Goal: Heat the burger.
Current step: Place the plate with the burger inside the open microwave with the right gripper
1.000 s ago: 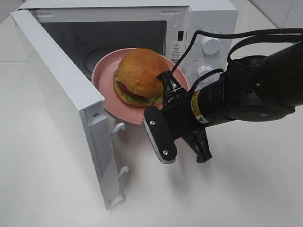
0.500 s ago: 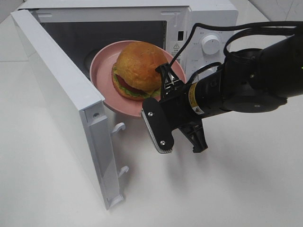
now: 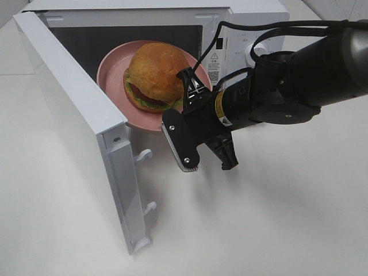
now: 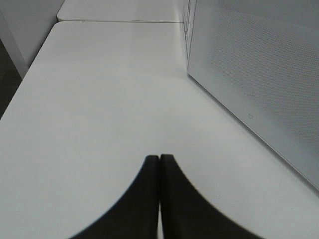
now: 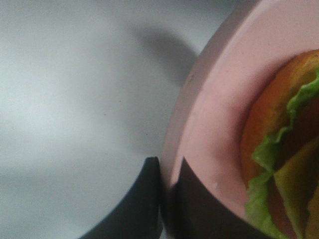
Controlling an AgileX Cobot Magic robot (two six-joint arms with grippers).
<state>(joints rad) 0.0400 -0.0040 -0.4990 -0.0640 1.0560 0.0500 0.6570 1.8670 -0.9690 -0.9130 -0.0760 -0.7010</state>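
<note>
**Holding the burger [image 3: 154,72] at the microwave [image 3: 247,23] mouth**

Clamping the right gripper [image 5: 169,184] on the rim of the pink plate [image 3: 112,75], carrying the burger on it, in the open cavity's doorway beside the swung-out door [image 3: 75,109]. Holding the left gripper [image 4: 159,164] pinched closed above the white table [image 4: 99,99].

Scene brightly, evenly lit from above; soft shadows cast on white counter [image 3: 287,230]. Right wrist view reasonably clear at close range, plate [image 5: 214,114] and burger [image 5: 271,124] easily made out; left wrist view rendered sharp
</note>
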